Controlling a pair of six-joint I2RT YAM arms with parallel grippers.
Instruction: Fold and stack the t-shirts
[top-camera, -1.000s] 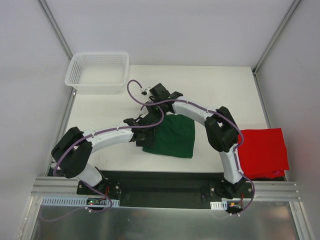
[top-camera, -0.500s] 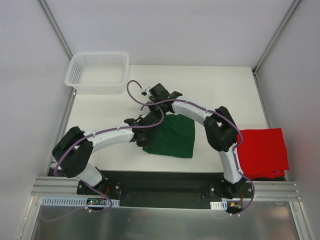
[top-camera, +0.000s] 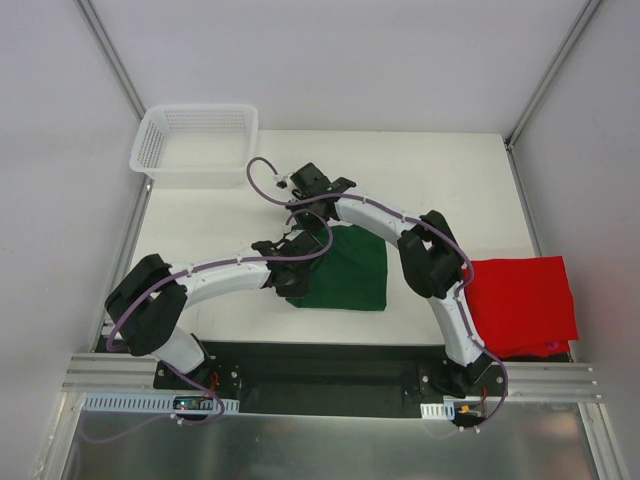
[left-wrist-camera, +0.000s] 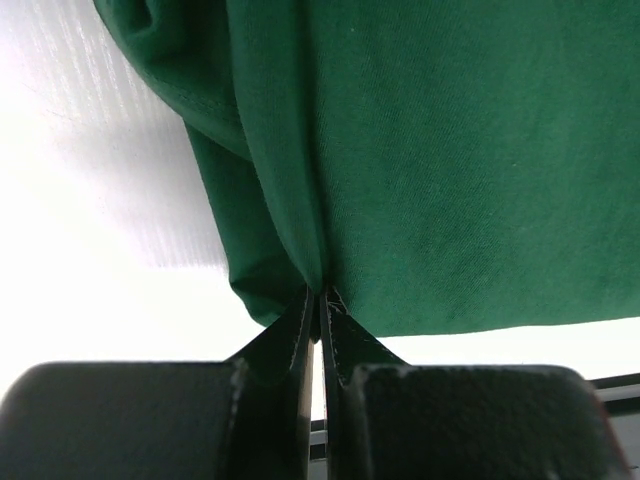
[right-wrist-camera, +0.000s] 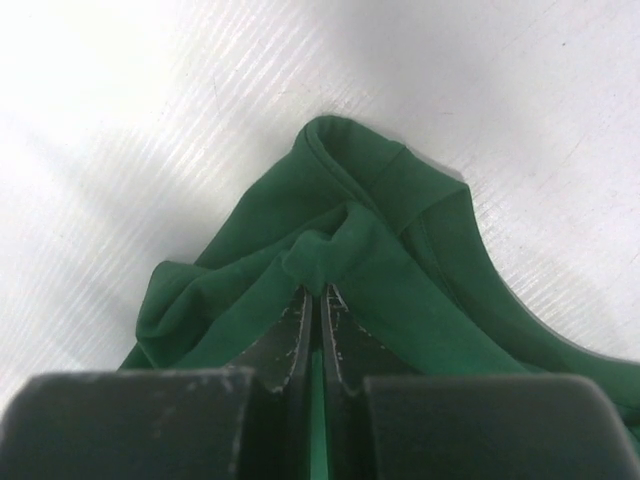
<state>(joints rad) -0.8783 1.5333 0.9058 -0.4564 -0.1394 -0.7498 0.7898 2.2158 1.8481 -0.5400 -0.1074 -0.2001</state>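
green t-shirt (top-camera: 345, 275): dark forest green, plain. red t-shirt (top-camera: 520, 305), right of the green t-shirt: bright red, plain. basket (top-camera: 190, 172), far left of the green t-shirt: white, open mesh pattern. table (top-camera: 440, 180) under the green t-shirt: white, fine ribbed lines. arms (top-camera: 225, 270): white shells, black joints. cables (top-camera: 250, 176): purple. left gripper (left-wrist-camera: 320, 300), right gripper (right-wrist-camera: 318, 295): black.

The left arm (top-camera: 215, 272) and right arm (top-camera: 375, 215) are showing smooth white link shells broken by bulky black joint housings. A thin purple cable (top-camera: 250, 170) is running along each. Their fingers (left-wrist-camera: 297, 338) are showing as thin dark blades with scuffed, pale-flecked edges, each pair projecting from a rounded black block.
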